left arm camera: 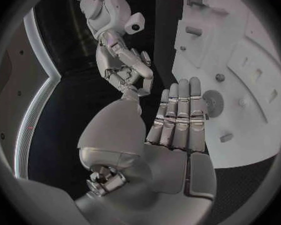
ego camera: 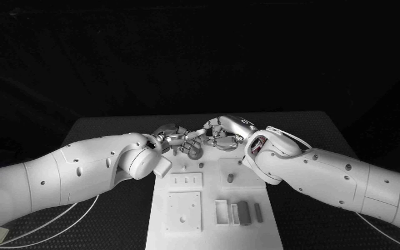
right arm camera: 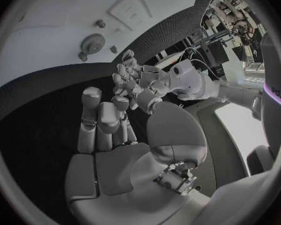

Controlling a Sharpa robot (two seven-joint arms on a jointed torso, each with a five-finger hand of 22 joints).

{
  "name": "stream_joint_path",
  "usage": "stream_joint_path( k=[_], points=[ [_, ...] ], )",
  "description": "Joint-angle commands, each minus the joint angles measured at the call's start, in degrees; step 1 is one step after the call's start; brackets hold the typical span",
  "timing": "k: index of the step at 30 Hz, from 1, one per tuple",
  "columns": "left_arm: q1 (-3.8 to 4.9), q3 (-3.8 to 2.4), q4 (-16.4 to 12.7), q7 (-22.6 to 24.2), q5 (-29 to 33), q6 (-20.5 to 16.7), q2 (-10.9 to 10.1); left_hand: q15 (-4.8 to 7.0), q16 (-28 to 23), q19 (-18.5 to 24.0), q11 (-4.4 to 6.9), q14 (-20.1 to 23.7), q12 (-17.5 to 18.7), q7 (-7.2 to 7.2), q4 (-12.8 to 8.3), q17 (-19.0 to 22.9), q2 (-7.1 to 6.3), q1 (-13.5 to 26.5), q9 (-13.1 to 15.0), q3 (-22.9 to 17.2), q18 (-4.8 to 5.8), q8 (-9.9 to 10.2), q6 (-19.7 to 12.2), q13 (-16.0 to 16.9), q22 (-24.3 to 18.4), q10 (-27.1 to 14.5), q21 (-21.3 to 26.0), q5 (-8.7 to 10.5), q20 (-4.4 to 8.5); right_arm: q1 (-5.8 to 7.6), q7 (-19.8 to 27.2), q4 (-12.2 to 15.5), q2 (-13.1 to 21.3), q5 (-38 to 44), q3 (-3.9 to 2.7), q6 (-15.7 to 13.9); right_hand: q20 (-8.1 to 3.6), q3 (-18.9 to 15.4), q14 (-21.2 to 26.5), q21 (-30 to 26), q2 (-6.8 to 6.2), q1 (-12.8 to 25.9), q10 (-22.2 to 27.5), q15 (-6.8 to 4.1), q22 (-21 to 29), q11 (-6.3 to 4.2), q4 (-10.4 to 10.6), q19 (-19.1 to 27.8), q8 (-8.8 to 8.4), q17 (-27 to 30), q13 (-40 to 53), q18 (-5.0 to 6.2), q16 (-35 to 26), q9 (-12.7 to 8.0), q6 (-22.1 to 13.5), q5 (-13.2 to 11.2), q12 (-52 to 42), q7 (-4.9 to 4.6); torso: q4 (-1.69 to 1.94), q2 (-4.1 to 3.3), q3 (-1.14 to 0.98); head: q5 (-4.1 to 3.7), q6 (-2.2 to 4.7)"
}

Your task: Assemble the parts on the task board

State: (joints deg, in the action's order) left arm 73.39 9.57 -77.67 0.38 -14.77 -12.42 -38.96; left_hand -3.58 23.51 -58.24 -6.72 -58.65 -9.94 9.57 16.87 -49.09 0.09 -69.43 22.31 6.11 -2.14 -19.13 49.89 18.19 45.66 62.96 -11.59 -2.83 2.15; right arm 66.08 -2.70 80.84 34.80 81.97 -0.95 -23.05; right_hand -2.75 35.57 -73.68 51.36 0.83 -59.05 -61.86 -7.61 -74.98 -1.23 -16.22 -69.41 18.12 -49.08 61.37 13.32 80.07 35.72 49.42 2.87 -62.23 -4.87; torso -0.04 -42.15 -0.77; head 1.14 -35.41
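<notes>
Both robot hands meet over the far end of the white task board (ego camera: 208, 203) on the black tabletop (ego camera: 317, 128). The left robot hand (ego camera: 173, 136) has its fingers straight and together, holding nothing; the right robot hand (ego camera: 222, 133) is partly curled and also holds nothing. Fingertip contact between them is hard to make out. Two grey parts (ego camera: 243, 212) stand together near the board's near right corner.

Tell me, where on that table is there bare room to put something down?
Bare table lies left and right of the board, beyond both arms. It is crowded at the board's far end, where the left hand and right hand meet.

White task board (ego camera: 185, 227) flat mid-table; grey parts (ego camera: 243, 212) lying on it.
</notes>
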Motion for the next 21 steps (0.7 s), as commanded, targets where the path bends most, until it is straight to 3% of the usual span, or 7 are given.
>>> stream_joint_path(
  k=[1, 4, 8, 12, 21],
  points=[
    [0.00, -0.05, 0.2, 1.3, 1.4, 3.1, 0.0, 0.02, 0.3, 0.0, 0.15, 0.3, -0.2, -0.11, 0.0, 0.1, 0.52, 0.2, 0.1, 0.4, -1.19, -0.3, 0.6, 0.2, 0.1, 0.5, 0.4, -0.01, 0.00, -0.01, 0.1, 0.2, -0.2, -0.3, -0.03, 1.1, -0.53, 0.0, 0.1, 0.1, 0.43, 0.1, 0.1, -0.26, -0.9, -0.47, -0.2, 0.0, 0.11, 0.0, 0.0, 1.68, 0.1, 0.1, 10.0, 0.0, 0.0, 0.22, 0.04, -0.01, -0.03, -0.13, -0.18],
    [0.00, -0.05, 0.3, 0.8, 1.3, 3.6, 0.0, 0.05, 0.3, 0.0, 0.32, 0.3, -0.4, -0.28, 0.0, 0.1, 0.89, -0.3, 0.2, 0.3, -1.22, -0.4, 1.0, 0.3, 0.1, 0.9, 0.4, -0.03, 0.02, -0.01, 0.1, 0.3, -0.3, -0.3, -0.03, 1.1, -0.53, 0.0, 0.1, 0.1, 0.43, 0.1, 0.1, -0.26, -0.9, -0.47, -0.2, 0.0, 0.11, 0.0, 0.0, 1.68, 0.1, 0.1, 10.0, 0.0, 0.0, 0.22, 0.10, 0.00, -0.06, -0.12, -0.26],
    [0.00, -0.05, 0.5, 0.7, 0.9, 3.8, 0.1, 0.17, 0.6, -0.2, 0.65, 0.0, -0.6, -0.64, -0.2, 0.0, 2.69, -6.3, 0.3, -2.4, -1.15, -0.6, 1.8, 0.8, 0.5, 1.6, 0.4, -0.09, 0.06, -0.01, 0.1, 0.3, -0.4, -0.3, -0.03, 1.3, -0.53, 0.0, 0.1, 0.1, 0.44, 0.1, 0.1, -0.26, -0.9, -0.46, -0.2, 0.0, 0.10, 0.0, 0.0, 1.68, 0.1, 0.1, 10.0, 0.0, 0.0, 0.21, 0.06, 0.03, -0.03, -0.12, -0.34],
    [0.00, -0.05, 0.6, 0.6, 0.6, 4.4, 0.1, 0.21, 0.8, -0.4, 0.81, -0.2, -0.7, -0.81, -0.2, 0.0, 2.31, -9.1, 0.3, -4.0, -1.03, -0.7, 2.4, 1.2, 0.8, 2.1, 0.4, -0.09, 0.12, -0.01, 0.1, 0.0, -0.5, -0.3, -0.03, 1.3, -0.53, 0.0, 0.1, 0.1, 0.45, 0.1, 0.1, -0.26, -0.9, -0.46, -0.2, 0.0, 0.09, 0.0, 0.0, 1.68, 0.0, 0.1, 10.0, 0.0, 0.0, 0.21, 0.03, 0.02, -0.03, -0.09, -0.45],
    [0.01, -0.05, 0.6, 0.7, 0.2, 4.6, -0.1, 0.34, 1.1, -0.7, 1.06, -0.5, -0.8, -1.02, -0.1, -0.1, 1.87, -9.5, 0.4, -4.4, -0.96, -0.9, 3.0, 1.5, 1.0, 2.7, 0.3, -0.08, 0.22, -0.03, 0.2, -0.2, -1.1, -0.5, -0.03, 2.1, -0.53, 0.0, 0.1, 0.1, 0.46, 0.2, 0.1, -0.26, -0.9, -0.46, -0.2, 0.0, 0.08, 0.0, 0.0, 1.68, 0.0, 0.1, 10.0, 0.0, 0.0, 0.21, -0.06, 0.01, -0.02, -0.24, -0.49]
  ],
)
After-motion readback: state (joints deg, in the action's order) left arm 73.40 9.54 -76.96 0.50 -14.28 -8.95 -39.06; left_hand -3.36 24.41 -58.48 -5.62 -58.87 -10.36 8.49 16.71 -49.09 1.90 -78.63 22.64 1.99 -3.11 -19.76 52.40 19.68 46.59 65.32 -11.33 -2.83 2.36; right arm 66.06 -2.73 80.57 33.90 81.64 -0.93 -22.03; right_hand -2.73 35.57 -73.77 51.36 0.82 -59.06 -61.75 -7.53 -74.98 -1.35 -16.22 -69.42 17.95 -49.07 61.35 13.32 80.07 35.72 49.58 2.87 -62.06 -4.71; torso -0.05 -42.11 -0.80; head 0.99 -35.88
